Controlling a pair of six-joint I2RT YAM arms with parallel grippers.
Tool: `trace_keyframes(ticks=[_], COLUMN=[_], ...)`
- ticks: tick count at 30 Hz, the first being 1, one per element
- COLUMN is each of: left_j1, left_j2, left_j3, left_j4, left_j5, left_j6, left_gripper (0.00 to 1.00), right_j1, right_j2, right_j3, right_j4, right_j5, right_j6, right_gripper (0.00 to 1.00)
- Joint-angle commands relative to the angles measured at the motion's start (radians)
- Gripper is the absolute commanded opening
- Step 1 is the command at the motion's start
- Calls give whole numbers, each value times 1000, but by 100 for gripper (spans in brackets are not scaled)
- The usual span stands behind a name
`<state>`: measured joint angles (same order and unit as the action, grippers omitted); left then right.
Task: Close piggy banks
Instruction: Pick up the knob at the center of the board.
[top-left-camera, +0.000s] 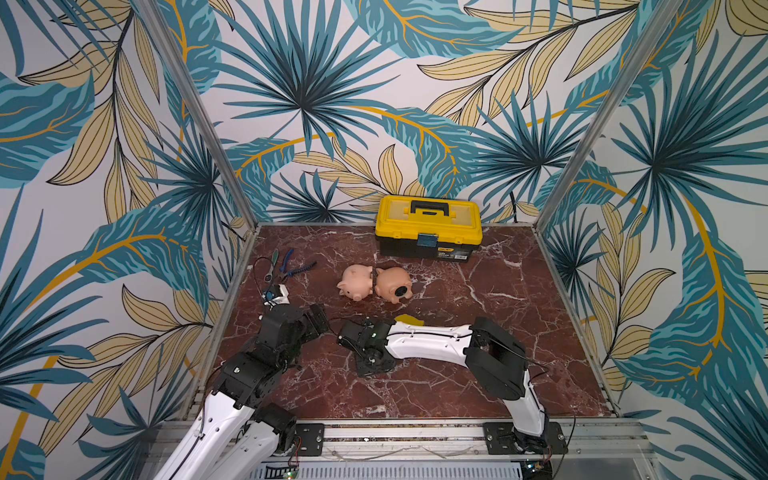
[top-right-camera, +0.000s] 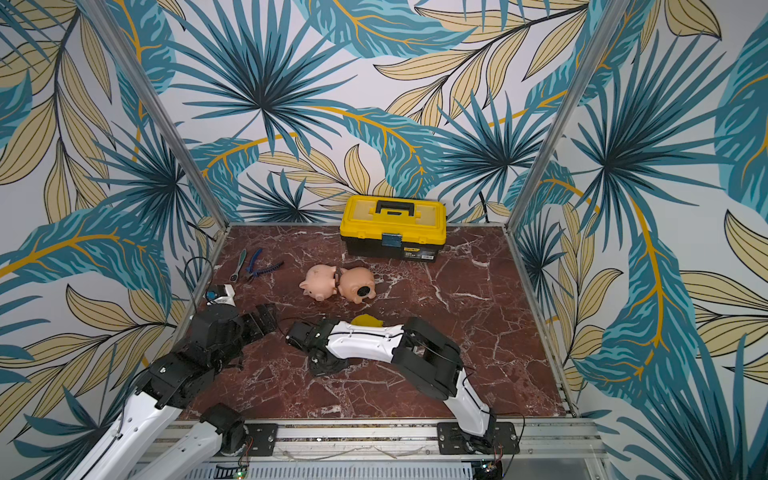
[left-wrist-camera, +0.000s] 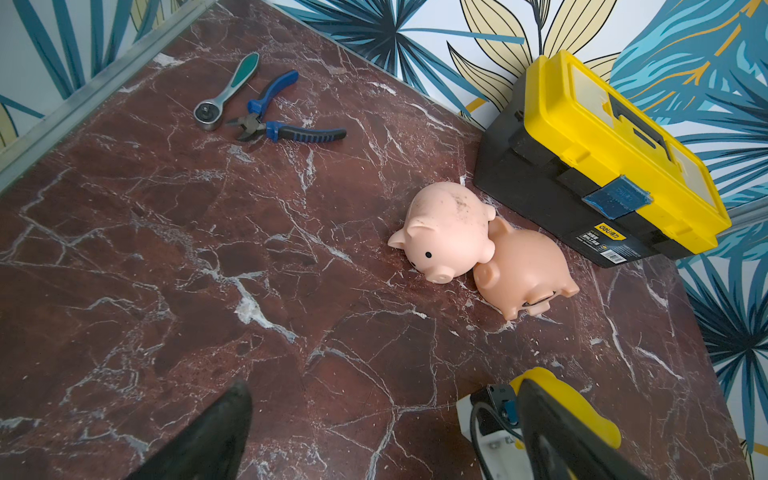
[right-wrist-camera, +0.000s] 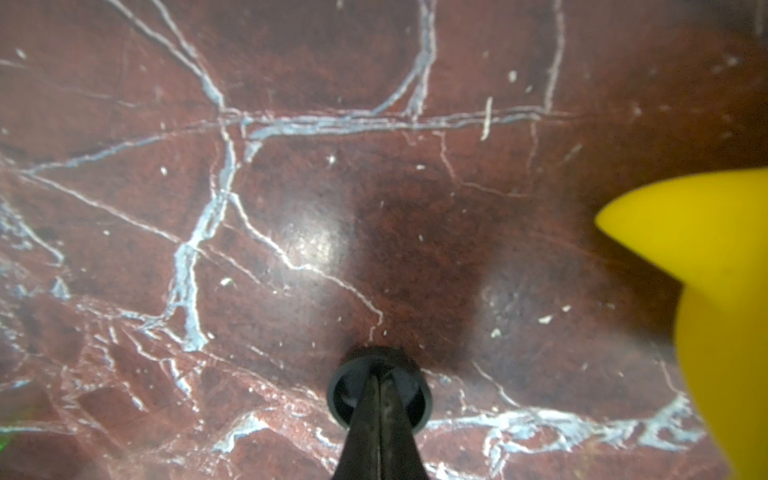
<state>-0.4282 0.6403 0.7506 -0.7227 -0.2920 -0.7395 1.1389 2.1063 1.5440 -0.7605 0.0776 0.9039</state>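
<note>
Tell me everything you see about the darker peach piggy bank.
The darker peach piggy bank is a smooth, rounded, plastic-looking pig with small ears and stubby legs. It lies tipped over on the marble table, near the yellow toolbox, pressed against the pale pink piggy bank. A black round patch on its belly shows in both top views; hole or plug, I cannot tell.

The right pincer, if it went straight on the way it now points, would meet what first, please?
The small black disc: the right pincer's shut tips point down into it, apparently touching, with the marble table directly beneath. The yellow piggy bank lies off to one side.
</note>
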Motion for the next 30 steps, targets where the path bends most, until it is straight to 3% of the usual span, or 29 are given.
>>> trace_keyframes(ticks=[1,9,19,23,30], left_j1=[6,7,5,-10,-193], left_j2=[-10,-10,60,166,455], left_j3=[-25,-18,4,45,195], left_j4=[-3,12,134,169,176], left_j5=[8,51,288,414,425], left_j6=[15,57,159,178,183], left_gripper=[100,99,99,100,99], right_j1=[4,2,-61,-112,-246], right_j2=[16,-145,-460,-606,-871], right_j3=[-12,-52,-188,-291,-530], right_j4=[-14,104,178,211,311], right_j5=[16,45,-6,-16,-51], right_j6=[-33,-165,-305,-338,-393], right_gripper=[2,0,0,0,0])
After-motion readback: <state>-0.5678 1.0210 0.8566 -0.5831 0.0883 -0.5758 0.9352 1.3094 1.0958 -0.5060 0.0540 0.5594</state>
